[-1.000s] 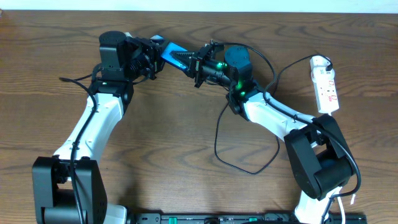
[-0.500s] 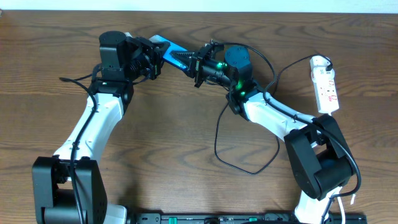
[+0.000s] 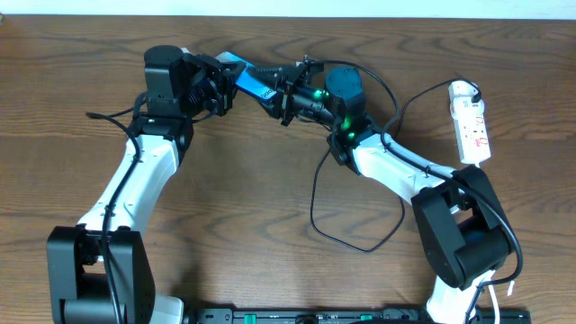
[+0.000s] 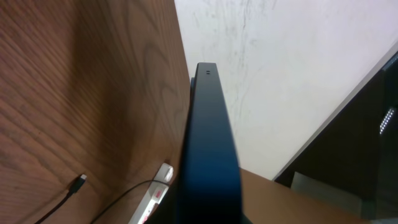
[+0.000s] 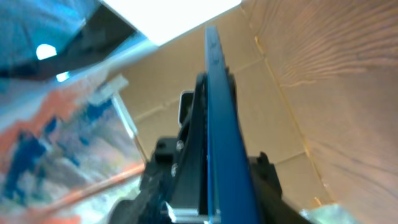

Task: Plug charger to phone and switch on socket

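Observation:
The phone (image 3: 250, 79), blue screen up, is held above the table's far side between both grippers. My left gripper (image 3: 220, 83) is shut on its left end. My right gripper (image 3: 281, 93) is opening at its right end. The left wrist view shows the phone (image 4: 208, 143) edge-on as a dark bar. The right wrist view shows its blue edge (image 5: 221, 137) between the black fingers (image 5: 193, 149). The charger (image 3: 355, 246) lies in a loop on the table under the right arm; its small plug (image 4: 79, 182) lies free on the wood. The socket (image 3: 472, 121) lies at the far right and also shows in the left wrist view (image 4: 154, 198).
The right arm's white links (image 3: 396, 171) cross above the cable loop. The left arm (image 3: 135, 180) runs up the left side. The table's far edge (image 3: 288, 16) is just behind the phone. A black rail (image 3: 342, 315) lines the front edge.
The right gripper has started to open. The left arm, cable and socket have not moved.

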Available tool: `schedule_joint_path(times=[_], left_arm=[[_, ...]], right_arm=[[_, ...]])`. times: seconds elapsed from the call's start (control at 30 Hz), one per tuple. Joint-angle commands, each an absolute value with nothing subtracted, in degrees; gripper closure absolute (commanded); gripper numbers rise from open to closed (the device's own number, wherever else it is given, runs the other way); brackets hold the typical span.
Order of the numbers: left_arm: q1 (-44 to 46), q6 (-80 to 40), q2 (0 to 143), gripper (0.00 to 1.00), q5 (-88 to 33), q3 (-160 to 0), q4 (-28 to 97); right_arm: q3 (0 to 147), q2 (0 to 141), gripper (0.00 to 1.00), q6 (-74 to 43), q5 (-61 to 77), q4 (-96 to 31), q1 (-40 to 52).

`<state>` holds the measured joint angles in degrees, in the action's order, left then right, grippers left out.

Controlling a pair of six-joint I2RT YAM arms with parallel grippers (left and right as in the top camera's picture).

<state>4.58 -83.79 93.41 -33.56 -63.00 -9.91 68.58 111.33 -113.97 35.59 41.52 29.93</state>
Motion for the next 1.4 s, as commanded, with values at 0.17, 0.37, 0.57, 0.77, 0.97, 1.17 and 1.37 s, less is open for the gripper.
schedule_joint_path(times=[0.17, 0.37, 0.57, 0.77, 0.97, 1.17, 1.37], left_arm=[[3.51, -82.35, 92.05, 0.92, -32.32, -63.13, -10.35], [1.39, -82.13, 92.05, 0.93, -32.29, -63.13, -10.35], [-2.26, -77.73, 92.05, 0.93, -32.51, -63.13, -10.37], [-6.44, -72.07, 92.05, 0.92, -36.45, -63.13, -10.41], [-9.93, -64.84, 92.05, 0.93, -42.33, -63.13, -12.91], [-12.27, -60.64, 92.05, 0.93, -47.44, -63.13, -16.84], [-12.97, -59.96, 92.05, 0.92, -47.57, -63.13, -17.15]], right_arm=[[69.43, 110.80, 0.41, -113.67, 35.51, 41.63, 30.04], [69.43, 110.80, 0.33, -112.51, 35.53, 41.63, 30.04], [69.43, 110.80, 0.13, -106.08, 35.53, 41.63, 29.74], [69.43, 110.80, 0.01, -89.97, 38.06, 41.63, 28.34], [69.43, 110.80, 0.01, -77.17, 38.28, 41.12, 26.17], [69.43, 110.80, 0.01, -68.14, 39.75, 40.21, 23.75], [69.43, 110.80, 0.01, -62.46, 38.98, 33.06, 22.13]])
